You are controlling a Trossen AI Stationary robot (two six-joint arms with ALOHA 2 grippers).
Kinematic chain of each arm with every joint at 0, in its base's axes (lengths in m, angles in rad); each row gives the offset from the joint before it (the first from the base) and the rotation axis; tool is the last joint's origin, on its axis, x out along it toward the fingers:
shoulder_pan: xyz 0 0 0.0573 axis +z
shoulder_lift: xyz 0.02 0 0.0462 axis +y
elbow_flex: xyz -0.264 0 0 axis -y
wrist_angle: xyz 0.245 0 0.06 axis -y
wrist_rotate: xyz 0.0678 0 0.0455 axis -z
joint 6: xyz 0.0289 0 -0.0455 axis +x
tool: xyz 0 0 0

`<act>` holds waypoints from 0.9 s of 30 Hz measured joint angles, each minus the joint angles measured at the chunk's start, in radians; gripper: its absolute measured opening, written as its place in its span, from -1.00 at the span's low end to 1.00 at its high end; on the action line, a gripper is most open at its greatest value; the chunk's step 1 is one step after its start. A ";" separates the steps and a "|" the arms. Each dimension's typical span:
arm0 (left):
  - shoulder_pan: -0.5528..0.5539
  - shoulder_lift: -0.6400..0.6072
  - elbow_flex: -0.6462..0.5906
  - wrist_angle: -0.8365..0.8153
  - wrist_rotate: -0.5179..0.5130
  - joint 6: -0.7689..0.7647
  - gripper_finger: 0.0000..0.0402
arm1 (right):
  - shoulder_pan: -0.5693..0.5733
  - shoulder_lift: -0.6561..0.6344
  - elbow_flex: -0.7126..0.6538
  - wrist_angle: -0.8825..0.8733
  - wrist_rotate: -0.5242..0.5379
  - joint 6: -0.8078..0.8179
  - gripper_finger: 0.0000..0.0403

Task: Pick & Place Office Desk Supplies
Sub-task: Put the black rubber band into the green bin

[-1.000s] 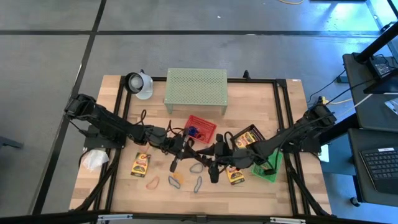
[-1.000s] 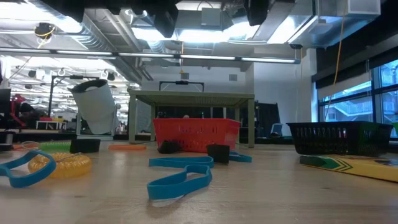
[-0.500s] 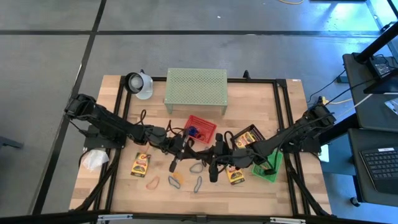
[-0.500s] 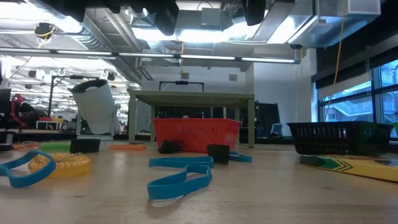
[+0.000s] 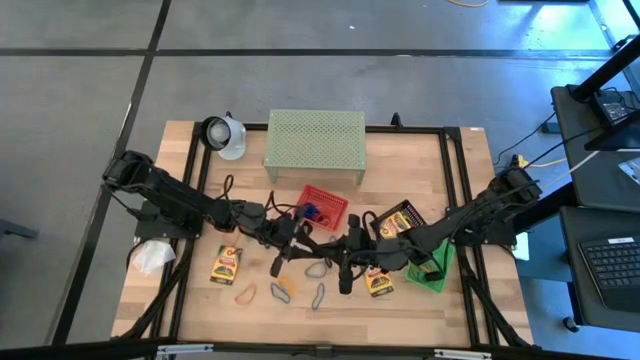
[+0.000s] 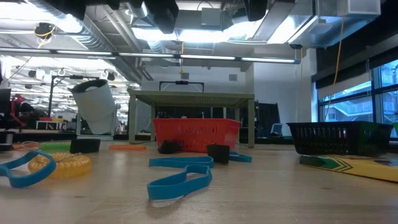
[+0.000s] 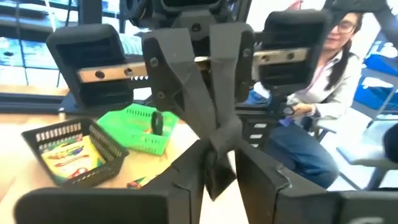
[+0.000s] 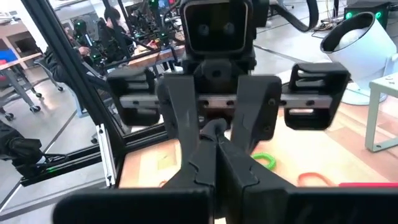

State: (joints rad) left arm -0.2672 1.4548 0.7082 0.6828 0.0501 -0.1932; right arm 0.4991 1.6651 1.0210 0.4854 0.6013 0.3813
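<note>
Above the middle of the table my two grippers meet tip to tip, both held level. My right gripper (image 5: pixel 343 243) is shut on a small black thing (image 8: pixel 214 129), which may be a clip. My left gripper (image 5: pixel 322 241) is open, with a finger (image 8: pixel 180 115) on either side of that thing and a gap showing. Yellow-and-green crayon boxes lie flat on the table (image 5: pixel 227 265) (image 5: pixel 378 282); another sits in a black basket (image 5: pixel 401 220). Coloured loops (image 5: pixel 283 289) lie near the front edge. My right gripper pinches the small black thing (image 7: pixel 216 169) between its two fingertips. It comes level from the table's right side. The thing sticks out beyond the fingertips toward my left gripper and hangs clear, well above the table.
A red basket (image 5: pixel 323 206) holds small items just behind the grippers. A green basket (image 5: pixel 430 268) stands at the right and a pale green perforated shelf (image 5: pixel 315 142) at the back. A white lamp head (image 5: pixel 226 136) sits far left and a white wad (image 5: pixel 152 256) at the left edge.
</note>
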 joint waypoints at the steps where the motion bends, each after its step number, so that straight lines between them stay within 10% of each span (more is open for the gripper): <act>1: 0.000 -0.007 0.000 -0.004 0.008 -0.005 -0.56 | 0.001 -0.006 0.000 -0.009 0.001 -0.001 -0.99; 17: 0.002 -0.159 0.000 -0.191 0.096 -0.019 -0.48 | 0.101 -0.180 0.000 -0.325 0.230 0.043 -1.00; 27: 0.001 -0.212 0.000 -0.315 0.090 0.005 -0.48 | 0.253 -0.307 0.000 -1.000 0.226 0.724 -1.00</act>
State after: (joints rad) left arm -0.2664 1.2426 0.7078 0.3679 0.1406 -0.1879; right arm 0.7526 1.3577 1.0206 -0.5144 0.8277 1.1052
